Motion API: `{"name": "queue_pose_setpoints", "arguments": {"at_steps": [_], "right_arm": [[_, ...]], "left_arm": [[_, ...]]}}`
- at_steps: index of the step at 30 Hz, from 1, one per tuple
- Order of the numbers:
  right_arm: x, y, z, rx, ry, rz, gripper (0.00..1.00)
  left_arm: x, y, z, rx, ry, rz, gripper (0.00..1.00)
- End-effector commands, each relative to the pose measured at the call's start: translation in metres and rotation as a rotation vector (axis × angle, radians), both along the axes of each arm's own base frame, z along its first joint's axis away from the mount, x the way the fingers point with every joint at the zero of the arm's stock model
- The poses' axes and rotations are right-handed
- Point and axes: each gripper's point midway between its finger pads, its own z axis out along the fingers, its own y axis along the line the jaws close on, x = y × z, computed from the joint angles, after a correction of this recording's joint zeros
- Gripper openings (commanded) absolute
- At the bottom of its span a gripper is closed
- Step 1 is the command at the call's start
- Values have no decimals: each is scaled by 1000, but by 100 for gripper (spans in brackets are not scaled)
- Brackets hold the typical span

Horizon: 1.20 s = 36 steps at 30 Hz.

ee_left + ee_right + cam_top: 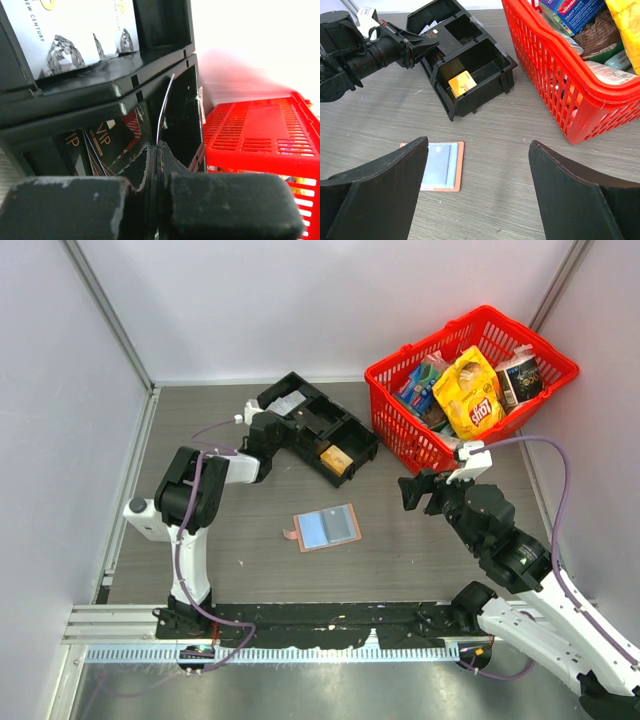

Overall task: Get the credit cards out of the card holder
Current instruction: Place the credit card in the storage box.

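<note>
Leftmost, the left gripper point(156, 150) is closed tight at the black tray point(312, 412). It pinches a thin card point(165, 105), seen edge-on, that rises from between its tips beside a compartment wall. In the middle of the table the card holder point(326, 528) lies open and flat, pale blue panels up, just in front of the tray. To the right, the right gripper point(479, 147) hangs wide open and empty, near the red basket point(395, 430).

Left tool point(156, 147) pinched shut (arm stretched forward); right tool point(479, 146) spread wide
</note>
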Motion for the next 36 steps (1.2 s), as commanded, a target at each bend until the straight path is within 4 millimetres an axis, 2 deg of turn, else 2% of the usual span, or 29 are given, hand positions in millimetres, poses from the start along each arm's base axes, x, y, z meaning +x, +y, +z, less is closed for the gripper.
{"name": "queue_pose_setpoints", "arguments": {"at_steps": [1, 7, 11, 20, 21, 24, 27, 30, 31, 32, 33, 36], "right_arm": [[2, -1, 16, 22, -56, -6, 86], [3, 4, 13, 21, -44, 13, 86], [4, 8, 10, 19, -35, 25, 86], [6, 11, 4, 20, -17, 30, 86], [6, 11, 3, 17, -13, 30, 86], [7, 13, 2, 11, -2, 39, 86], [8, 15, -3, -7, 24, 39, 86], [8, 18, -2, -17, 46, 50, 86], [7, 20, -9, -33, 82, 59, 86], [8, 22, -3, -25, 80, 66, 86], [7, 25, -11, -41, 117, 76, 86], [10, 35, -17, -46, 198, 90, 86]], "left_arm": [[11, 1, 3, 4, 0, -4, 0], [5, 2, -13, 11, 60, -8, 0], [-5, -1, -11, -25, 70, -31, 0], [-10, -6, -8, -44, 71, -63, 0], [-10, -5, -9, -34, 74, -61, 2], [-11, 0, -10, 20, 94, -57, 27], [-17, 6, -9, 102, 113, -67, 42], [-27, 13, 1, 184, 118, -84, 48], [-32, 16, 9, 209, 117, -95, 49], [-36, 18, 14, 229, 112, -101, 50], [-41, 20, 20, 252, 110, -112, 51], [-60, 29, 36, 325, 110, -142, 53]]}}
